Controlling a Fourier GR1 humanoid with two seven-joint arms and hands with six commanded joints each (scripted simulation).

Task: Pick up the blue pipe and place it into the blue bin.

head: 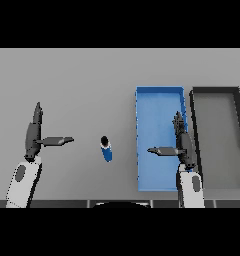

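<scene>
Head view: pipe [106, 148] stands upright left of the right hand [181, 145], which hovers over the bin [159, 100], fingers spread, holding nothing. Left hand [36, 135] idle, also open. Sloppy sideways reach probably tips it.

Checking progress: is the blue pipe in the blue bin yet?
No. The blue pipe stands on the grey table, left of the blue bin, with neither hand touching it.

the pipe [107, 149] before me is blue with a black end at its twelve o'clock. the bin [159, 95] is lighter blue, the tray [215, 90] black-rimmed with grey inside. my worktop [67, 75] is plain grey; both hands are dark.
</scene>
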